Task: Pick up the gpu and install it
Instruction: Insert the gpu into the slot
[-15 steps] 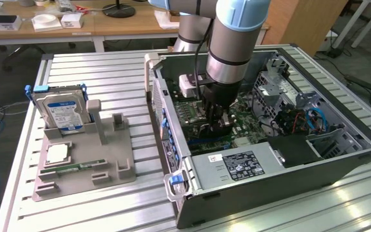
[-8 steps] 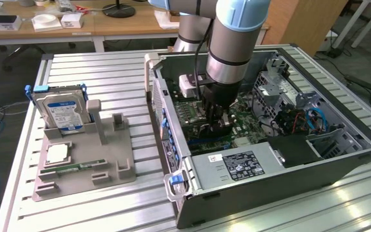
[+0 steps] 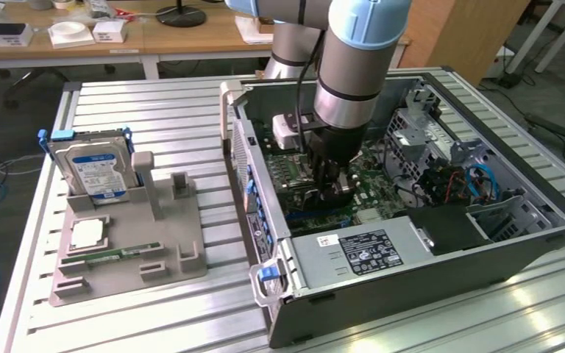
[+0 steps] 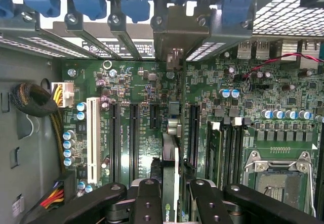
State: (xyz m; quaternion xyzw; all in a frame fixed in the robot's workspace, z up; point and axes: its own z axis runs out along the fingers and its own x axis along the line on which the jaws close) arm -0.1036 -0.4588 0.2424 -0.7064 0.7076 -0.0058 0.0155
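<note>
Hand (image 4: pixel 170 193) clamped on gpu (image 4: pixel 170 158) — apparently over motherboard (image 4: pixel 126 82) slot — slatted metal table (image 3: pixel 145 118).

Even, bright room light from overhead. Glare patches sit on the table (image 3: pixel 518 294) slats toward five o'clock. The case (image 3: pixel 410 220) interior is shadowed. In the wrist view, near linkages look soft, while the motherboard (image 4: pixel 131 92) stays crisp.

Exterior camera: I look down from high, some way back, across the slatted table (image 3: pixel 145 103) into the open computer case (image 3: pixel 518 243).
Wrist camera: I look close along the gripper (image 4: pixel 171 193) onto the motherboard (image 4: pixel 131 87) beyond the jaws.
Shared: motherboard, gripper.
</note>
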